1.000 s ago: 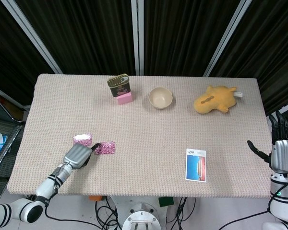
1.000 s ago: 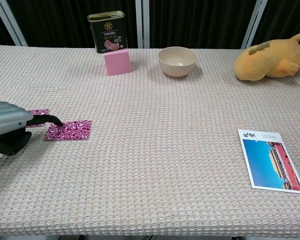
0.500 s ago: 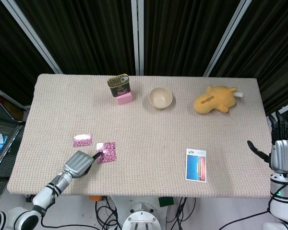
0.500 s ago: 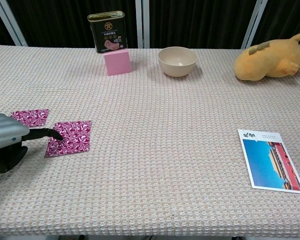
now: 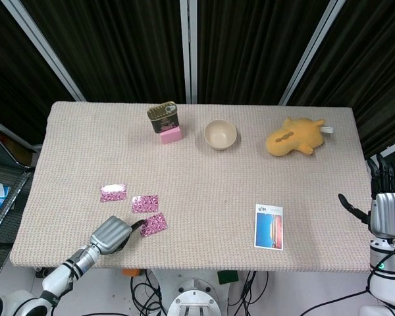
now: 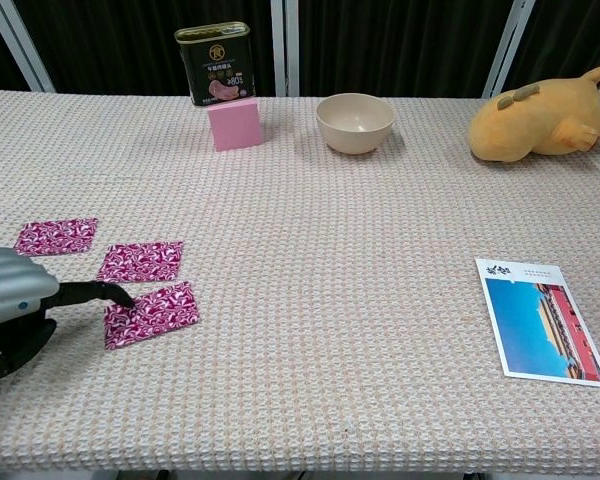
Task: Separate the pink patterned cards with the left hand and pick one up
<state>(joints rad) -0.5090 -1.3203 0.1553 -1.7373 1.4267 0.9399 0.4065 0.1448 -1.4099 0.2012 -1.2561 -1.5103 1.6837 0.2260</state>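
Three thin pink swirl-patterned cards (image 6: 151,313) lie flat and apart near the woven table's (image 5: 204,174) front-left corner; the left hand (image 5: 110,234) presses one dark fingertip (image 6: 123,296) on the nearest card's edge, grasping nothing. They look light, flexible and flush with the cloth, so I'd lift by an edge. The right hand (image 5: 384,205) hangs off-table, fingers spread.

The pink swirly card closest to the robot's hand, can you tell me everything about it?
The nearest pink card is a thin, flat rectangle covered in a magenta and white swirl pattern, and it looks like paper or card. It lies flat on the woven beige tablecloth, turned slightly askew, near the front left of the table. It sits apart from the two other pink cards behind it. One dark fingertip of the left hand touches its left edge. It has not been lifted yet.
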